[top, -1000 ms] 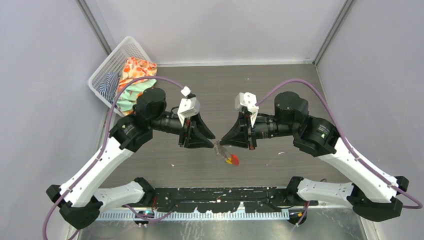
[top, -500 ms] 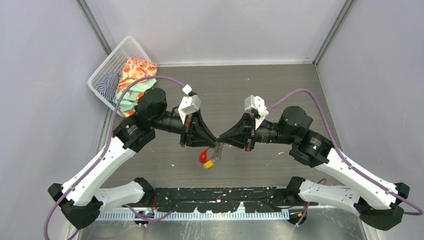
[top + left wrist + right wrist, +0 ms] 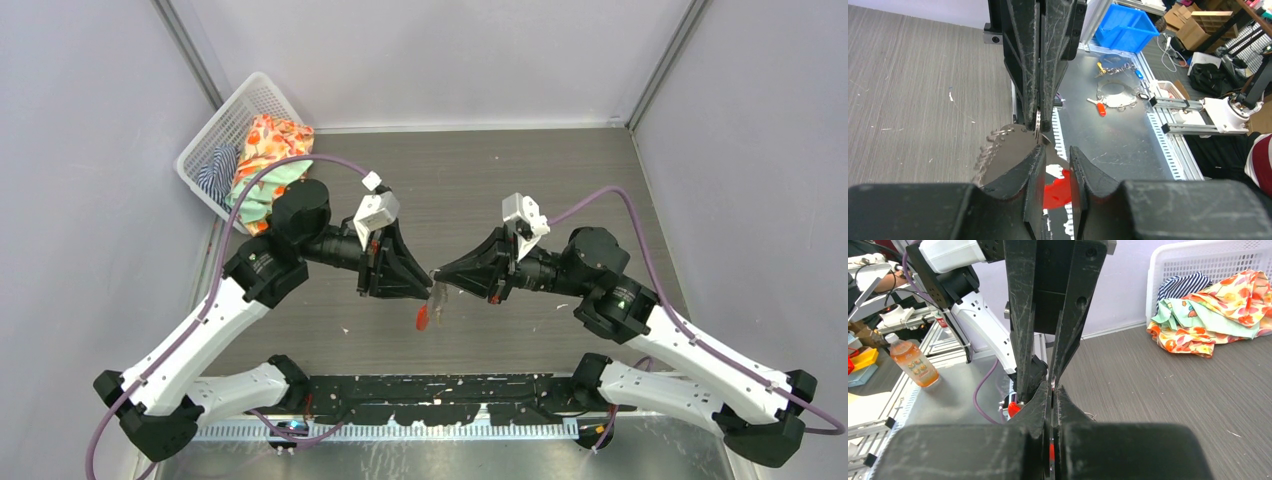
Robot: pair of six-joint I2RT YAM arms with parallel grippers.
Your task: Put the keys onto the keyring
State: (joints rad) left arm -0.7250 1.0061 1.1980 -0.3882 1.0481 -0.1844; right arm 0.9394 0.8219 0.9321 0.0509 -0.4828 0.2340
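The right gripper was clamped shut on the keyring, which was held above the table. The left gripper was set slightly open, tip to tip with it, and the red tag was seen hanging below. Both arms were bent inward, with the wrists roughly level.
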